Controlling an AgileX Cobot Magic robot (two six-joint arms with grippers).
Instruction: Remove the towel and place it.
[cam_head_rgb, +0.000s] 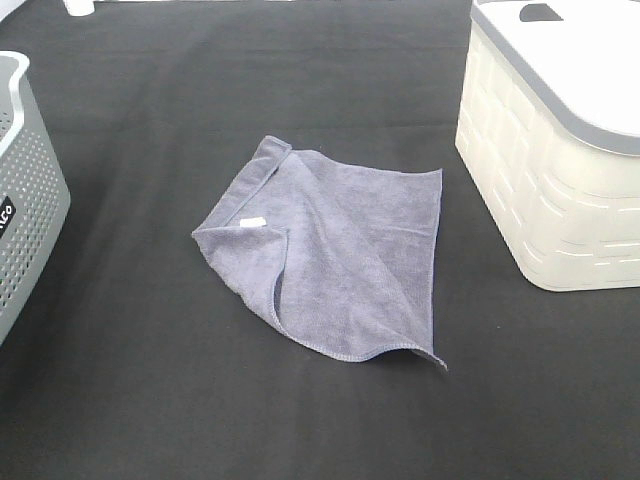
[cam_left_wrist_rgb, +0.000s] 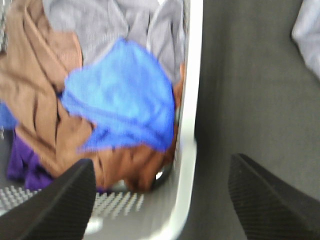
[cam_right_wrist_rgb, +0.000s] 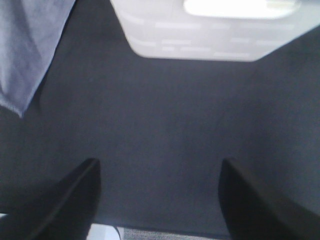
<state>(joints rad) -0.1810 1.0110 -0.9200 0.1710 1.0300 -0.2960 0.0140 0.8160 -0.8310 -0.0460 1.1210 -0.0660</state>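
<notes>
the towel (cam_head_rgb: 335, 255) lay rumpled on the black table (cam_head_rgb: 150, 400), one edge folded over, its white tag (cam_head_rgb: 252, 221) facing up. it sat between the grey basket (cam_head_rgb: 25, 200) and the white bin (cam_head_rgb: 550, 170), touching neither. the left gripper (cam_left_wrist_rgb: 160, 200) hung wide open and empty over the basket's rim (cam_left_wrist_rgb: 187, 150). the right gripper (cam_right_wrist_rgb: 160, 200) was wide open too, empty, above bare table near the towel.
</notes>
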